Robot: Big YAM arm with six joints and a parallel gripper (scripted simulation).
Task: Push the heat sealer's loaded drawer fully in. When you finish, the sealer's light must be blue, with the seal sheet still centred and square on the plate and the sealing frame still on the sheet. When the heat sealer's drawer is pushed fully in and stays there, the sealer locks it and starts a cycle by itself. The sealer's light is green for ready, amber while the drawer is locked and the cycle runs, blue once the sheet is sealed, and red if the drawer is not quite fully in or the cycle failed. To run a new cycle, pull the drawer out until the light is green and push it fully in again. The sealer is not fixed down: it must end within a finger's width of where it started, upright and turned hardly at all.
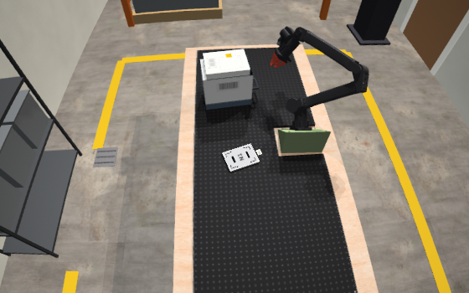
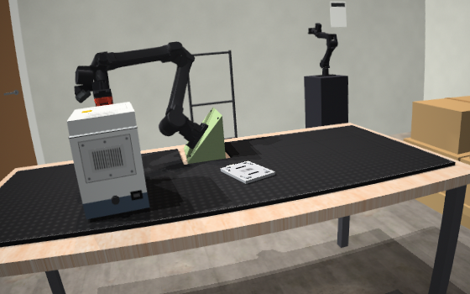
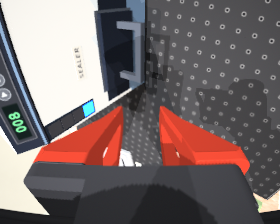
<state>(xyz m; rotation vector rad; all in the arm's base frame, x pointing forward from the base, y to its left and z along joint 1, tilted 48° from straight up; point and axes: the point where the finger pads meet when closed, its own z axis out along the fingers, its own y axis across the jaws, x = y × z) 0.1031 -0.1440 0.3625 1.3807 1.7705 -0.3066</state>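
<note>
The heat sealer (image 1: 227,95) (image 2: 75,168) (image 3: 56,50) stands upright at the far end of the table. Its light (image 3: 88,108) is lit blue, and its display reads 800 in the wrist view. The drawer's grey handle (image 3: 137,50) stands out from the dark front at the sealer's base; the drawer looks closed up to the body, but its exact depth is hard to tell. The seal sheet, plate and sealing frame are hidden. My gripper (image 1: 273,65) (image 3: 141,113) is partly open and empty, above and in front of the sealer's drawer side, touching nothing.
A white marked plate (image 1: 241,157) (image 2: 248,171) lies flat on the black mat (image 1: 267,234) (image 2: 335,155), near the arm's green wedge mount (image 1: 305,141) (image 2: 211,144). Wooden table edges run around the mat.
</note>
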